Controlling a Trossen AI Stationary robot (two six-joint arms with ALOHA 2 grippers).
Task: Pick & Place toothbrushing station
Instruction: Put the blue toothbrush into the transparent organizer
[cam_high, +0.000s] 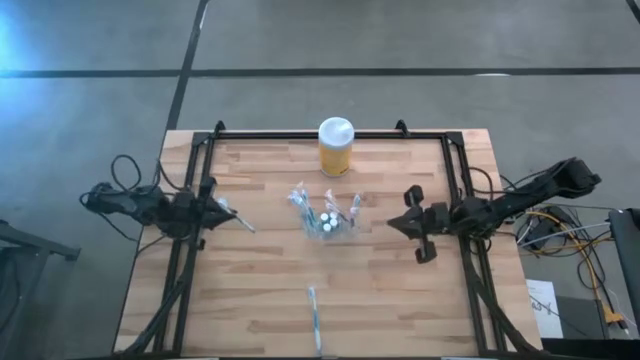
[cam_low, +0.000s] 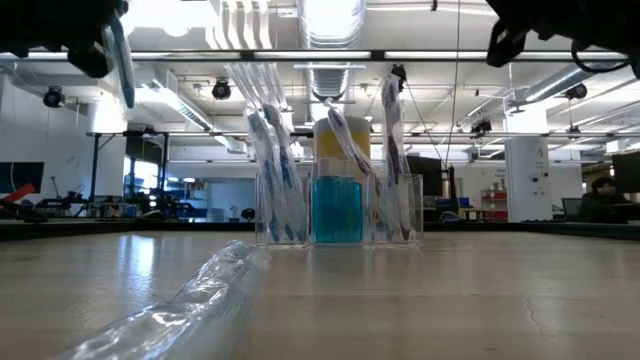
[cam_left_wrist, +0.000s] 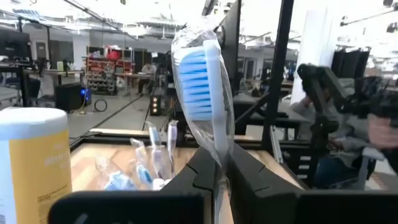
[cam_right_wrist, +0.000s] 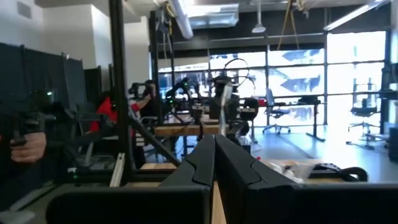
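The toothbrushing station (cam_high: 328, 220), a low see-through holder with joined cups, stands on its base at the table's middle. Several wrapped toothbrushes stand upright in its cups (cam_low: 335, 205). My left gripper (cam_high: 228, 212) hovers at the table's left side, well left of the station, shut on a wrapped toothbrush (cam_left_wrist: 200, 81) with blue bristles. My right gripper (cam_high: 414, 226) hangs at the table's right side, to the right of the station, shut with nothing between its fingers (cam_right_wrist: 214, 155). My left gripper pinches the wrapped toothbrush by its handle (cam_left_wrist: 219, 163) between the two fingers. The fingers come about level from the table's left. The brush sticks out beyond the fingertips with its bristle head (cam_left_wrist: 196, 71) at the free end, lifted clear of the table.
A yellow jar with a white lid (cam_high: 336, 146) stands at the table's far edge, behind the station. Another wrapped toothbrush (cam_high: 314, 318) lies flat near the front edge. A black frame (cam_high: 205, 150) runs along the table's left, far and right sides.
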